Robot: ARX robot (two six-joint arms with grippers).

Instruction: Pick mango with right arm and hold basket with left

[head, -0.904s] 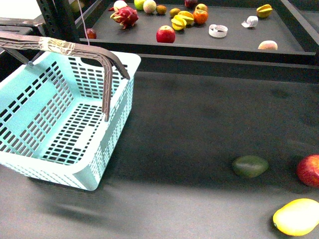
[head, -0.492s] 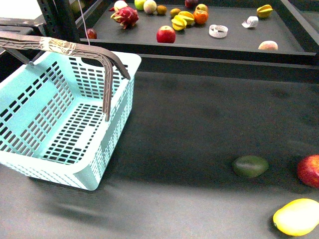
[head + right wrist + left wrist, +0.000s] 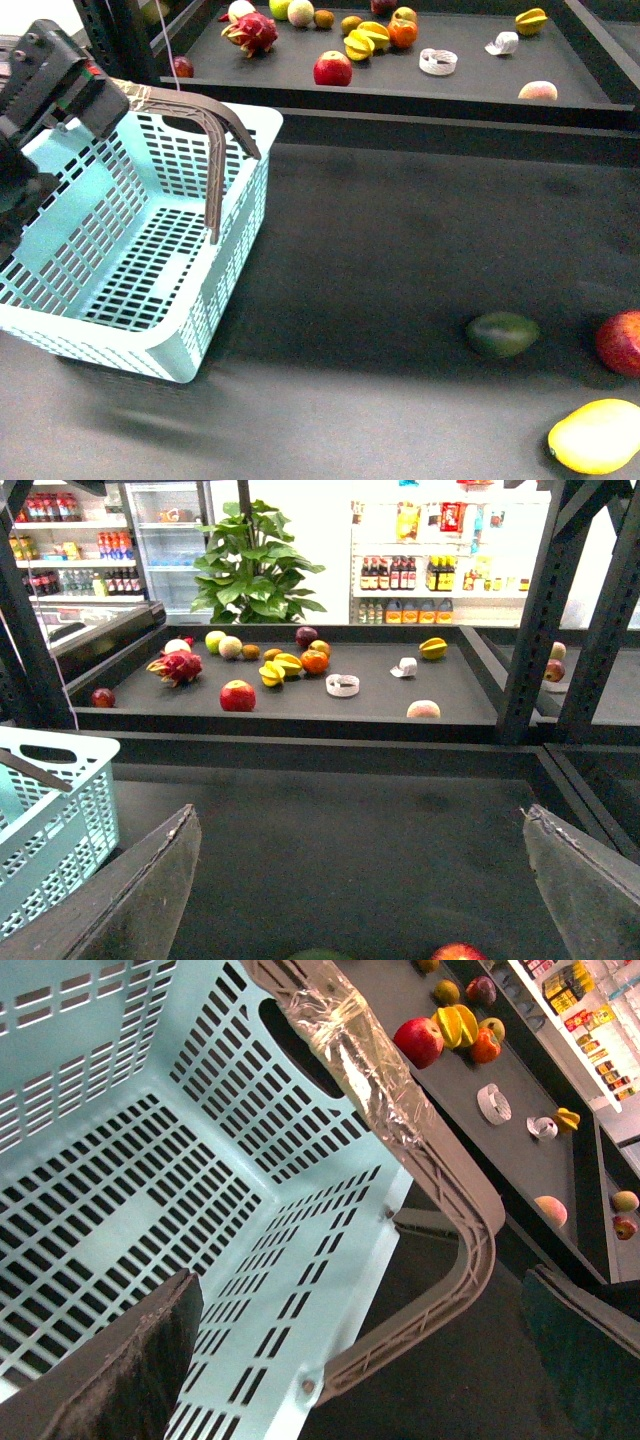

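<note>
The mango [image 3: 597,435] lies on the dark table at the front right corner; it does not show in either wrist view. The turquoise basket [image 3: 130,240] stands at the left, its taped brown-grey handle [image 3: 215,130] raised. My left gripper [image 3: 60,95] is open above the basket's far left rim, by the handle's taped part. In the left wrist view, the gripper [image 3: 360,1360] hangs over the basket [image 3: 150,1160], and the handle [image 3: 400,1100] runs between the spread fingers [image 3: 120,1360] without touching them. My right gripper [image 3: 355,890] is open and empty above the table.
A dark green fruit [image 3: 502,334] and a red apple [image 3: 620,342] lie just behind the mango; both peek into the right wrist view, the green fruit [image 3: 320,954] and the apple [image 3: 457,951]. A raised shelf [image 3: 400,90] at the back holds several fruits and tape rolls.
My left gripper has come into the front view at the top left, over the basket's handle. The basket and fruits have not moved.
</note>
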